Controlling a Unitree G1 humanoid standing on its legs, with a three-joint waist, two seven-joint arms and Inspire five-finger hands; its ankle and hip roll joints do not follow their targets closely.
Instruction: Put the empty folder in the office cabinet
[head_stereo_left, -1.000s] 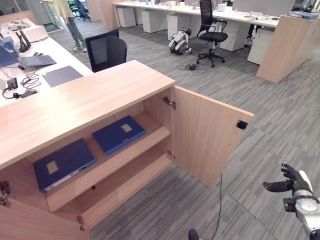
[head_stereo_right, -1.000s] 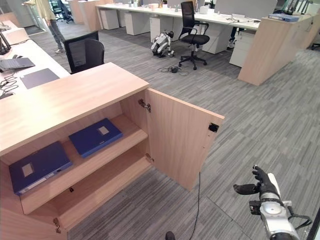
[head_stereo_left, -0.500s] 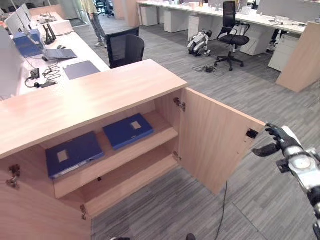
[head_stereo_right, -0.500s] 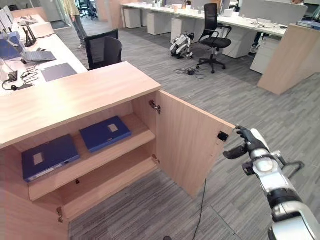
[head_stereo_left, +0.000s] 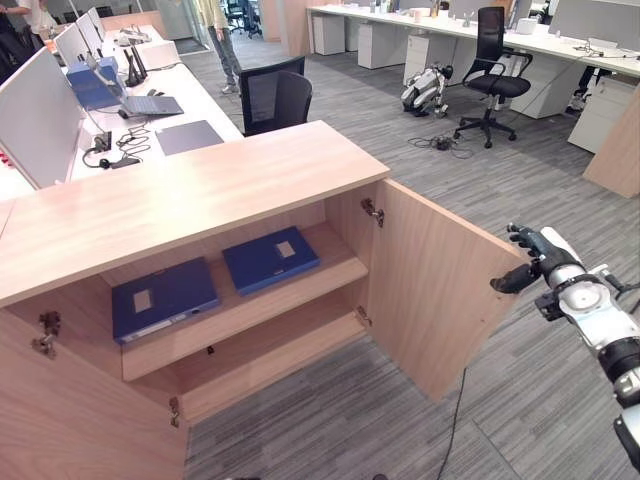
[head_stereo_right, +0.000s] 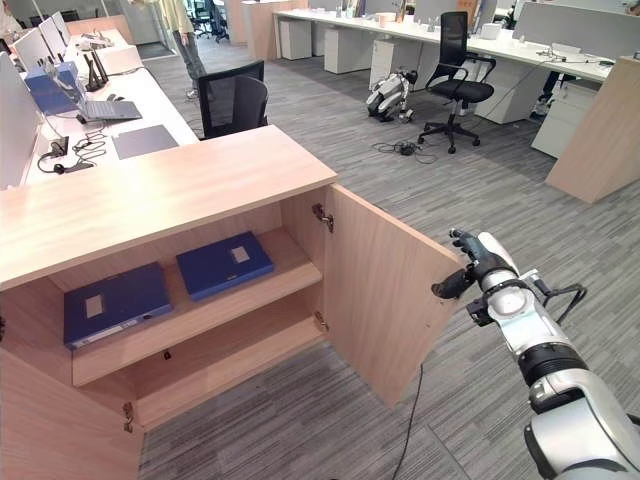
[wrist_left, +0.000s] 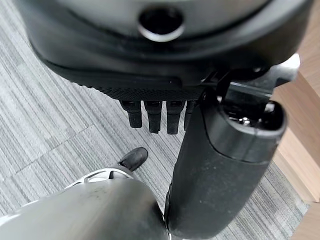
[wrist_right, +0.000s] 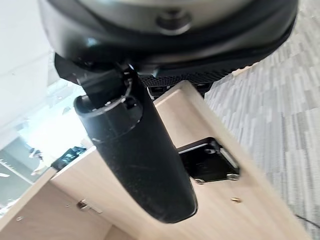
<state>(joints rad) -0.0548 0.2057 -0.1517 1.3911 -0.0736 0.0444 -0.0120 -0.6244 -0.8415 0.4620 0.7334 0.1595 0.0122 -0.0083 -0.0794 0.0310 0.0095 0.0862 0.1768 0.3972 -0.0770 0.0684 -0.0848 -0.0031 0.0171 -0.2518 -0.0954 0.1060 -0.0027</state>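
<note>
The low wooden office cabinet (head_stereo_left: 200, 180) stands with both doors swung out. Two blue folders lie flat on its upper shelf, one at the left (head_stereo_left: 163, 297) and one to its right (head_stereo_left: 270, 258); the lower shelf is bare. My right hand (head_stereo_left: 540, 262) is up at the free edge of the right door (head_stereo_left: 430, 290), open, thumb (wrist_right: 145, 160) stretched along the door's inner face near a black latch plate (wrist_right: 207, 160). My left hand (wrist_left: 220, 165) hangs over the carpet with its fingers relaxed, holding nothing.
The left door (head_stereo_left: 80, 410) juts out at the lower left. Behind the cabinet is a desk with divider panels and a laptop (head_stereo_left: 150, 104), then a black office chair (head_stereo_left: 278, 95). Another chair (head_stereo_left: 490, 40), a small robot (head_stereo_left: 425, 88) and a person (head_stereo_left: 222, 40) are further back.
My right hand has risen from low over the floor up to the right door's free edge. The camera has shifted; the folders have not moved.
</note>
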